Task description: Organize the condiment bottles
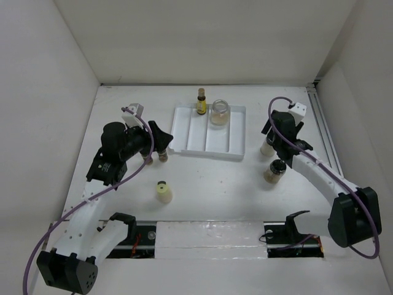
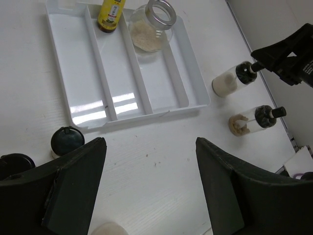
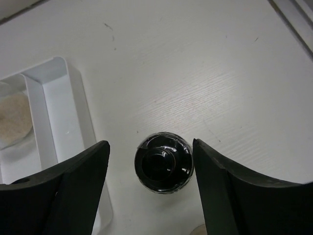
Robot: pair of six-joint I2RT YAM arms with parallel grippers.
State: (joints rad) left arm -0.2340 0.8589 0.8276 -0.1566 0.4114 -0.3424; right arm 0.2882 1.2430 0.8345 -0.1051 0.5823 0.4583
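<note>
Right end effector: my right end effector (image 3: 150,144) is open, one finger on each side of the black cap of a pale black-capped bottle (image 3: 164,162), with a gap showing only on the left side.
Left end effector: my left end effector (image 2: 149,147) is spread wide over bare counter (image 2: 156,171) and grips nothing.
Tray: a white tray (image 1: 184,132) sits at the middle far side of the counter. A yellow bottle (image 1: 201,103) and a clear jar (image 1: 219,114) stand side by side at its far end.
Right of tray: the pale bottle stands just beside the tray's right edge, and a tan shaker (image 1: 274,172) is nearer my base.
Left of tray: a pair of black-capped shakers (image 1: 148,158) stand close together by the tray's near-left corner.
Near centre: a cream bottle (image 1: 163,191) stands alone.
</note>
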